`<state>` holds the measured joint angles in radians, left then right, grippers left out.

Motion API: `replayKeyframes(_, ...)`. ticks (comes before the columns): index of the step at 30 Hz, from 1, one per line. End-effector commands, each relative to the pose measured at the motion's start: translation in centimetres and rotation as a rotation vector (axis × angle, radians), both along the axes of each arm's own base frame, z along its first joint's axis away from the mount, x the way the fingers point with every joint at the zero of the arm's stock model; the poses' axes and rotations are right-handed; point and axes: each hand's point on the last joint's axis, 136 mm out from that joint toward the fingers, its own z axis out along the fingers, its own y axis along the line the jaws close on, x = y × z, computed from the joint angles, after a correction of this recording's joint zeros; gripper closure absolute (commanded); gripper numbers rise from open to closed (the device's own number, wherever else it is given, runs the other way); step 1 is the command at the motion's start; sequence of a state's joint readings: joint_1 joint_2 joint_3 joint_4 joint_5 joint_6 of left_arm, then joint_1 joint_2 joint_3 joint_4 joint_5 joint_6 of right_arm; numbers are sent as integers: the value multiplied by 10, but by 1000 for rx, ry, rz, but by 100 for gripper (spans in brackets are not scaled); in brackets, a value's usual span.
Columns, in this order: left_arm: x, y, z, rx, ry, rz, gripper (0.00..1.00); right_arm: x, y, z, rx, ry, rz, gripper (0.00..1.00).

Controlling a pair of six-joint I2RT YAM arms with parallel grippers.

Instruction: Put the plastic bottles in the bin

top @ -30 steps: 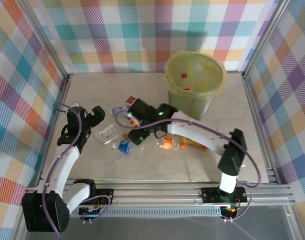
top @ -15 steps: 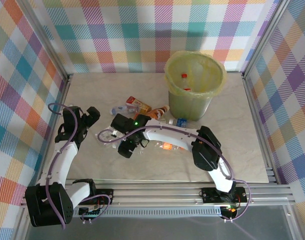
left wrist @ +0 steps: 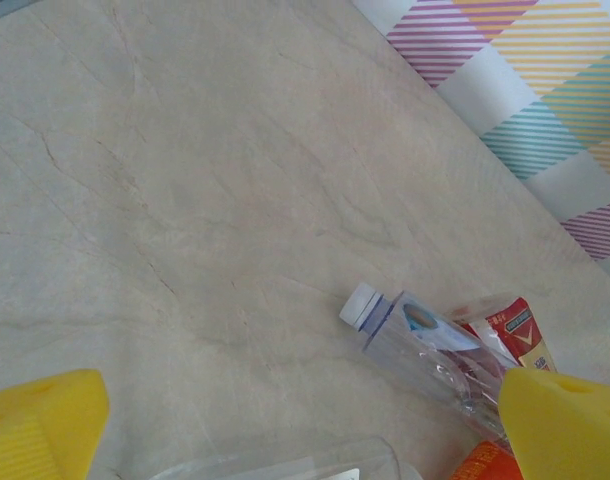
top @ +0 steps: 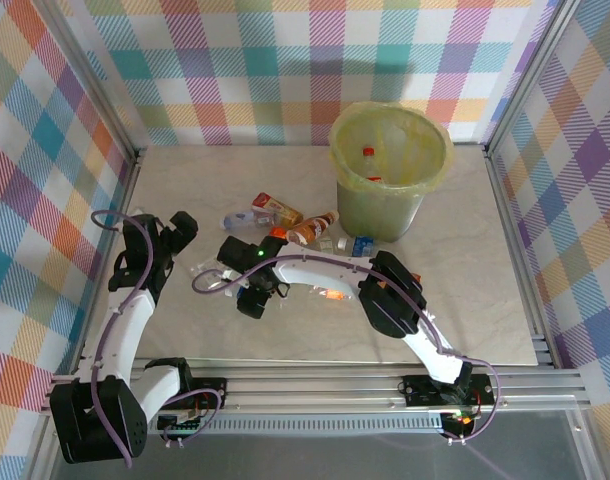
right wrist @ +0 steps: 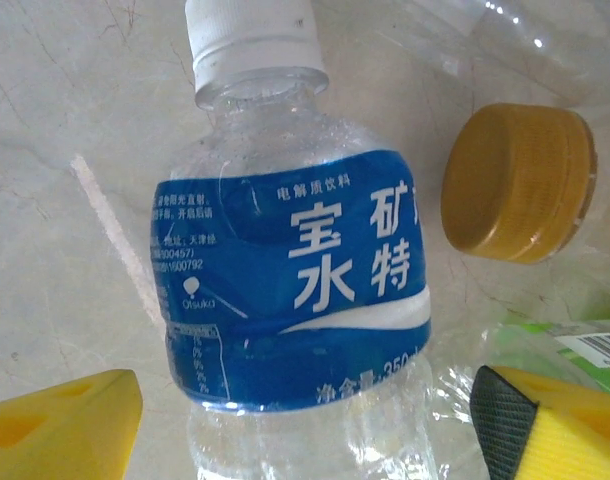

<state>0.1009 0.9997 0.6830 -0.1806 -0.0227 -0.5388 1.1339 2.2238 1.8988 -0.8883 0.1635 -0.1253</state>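
The bin (top: 390, 170), yellow-green with a bag liner, stands at the back right with a few bottles inside. Several crushed plastic bottles (top: 285, 212) lie on the table to its left. My right gripper (top: 252, 292) is low over the table, open. Its yellow fingers straddle a blue-labelled bottle (right wrist: 295, 280) with a white cap, a small gap on each side. My left gripper (top: 183, 230) hovers open to the left. In front of it lie a clear white-capped bottle (left wrist: 425, 345) and a red-labelled one (left wrist: 513, 330).
An orange-capped bottle (right wrist: 515, 185) and a green-labelled one (right wrist: 575, 345) lie close to the right finger. A flat clear bottle (left wrist: 285, 465) lies under the left gripper. Metal frame rails (top: 510, 230) and checked walls bound the table on both sides.
My right arm has swung left and down from the red-labelled bottles to the blue-labelled bottle, its jaws narrowing. The left arm has shifted slightly.
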Motion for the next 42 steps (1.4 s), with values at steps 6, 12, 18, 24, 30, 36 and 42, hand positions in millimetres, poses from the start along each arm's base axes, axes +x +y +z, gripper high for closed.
replayKeyframes(6, -4, 10, 8, 49, -66, 31, 0, -14, 6, -11, 3, 69, 31, 18)
replayKeyframes(12, -7, 13, 10, 66, -69, 43, 0, -16, 4, -22, -20, 84, 35, 19)
replayKeyframes(18, -6, 12, 9, 66, -67, 41, 0, -20, 6, -26, -32, 89, 58, 22)
replayKeyframes(24, -6, 13, 8, 67, -61, 44, 0, -24, 4, -39, -73, 88, 75, 23)
replayKeyframes(30, -6, 13, 8, 68, -60, 44, 0, -23, 5, -47, -87, 87, 77, 24)
replayKeyframes(36, -7, 14, 9, 77, -49, 46, 0, -25, 9, -44, -79, 92, 81, 41)
replayKeyframes(42, -6, 14, 8, 78, -42, 44, 0, -24, 15, -10, -13, 56, 79, 54)
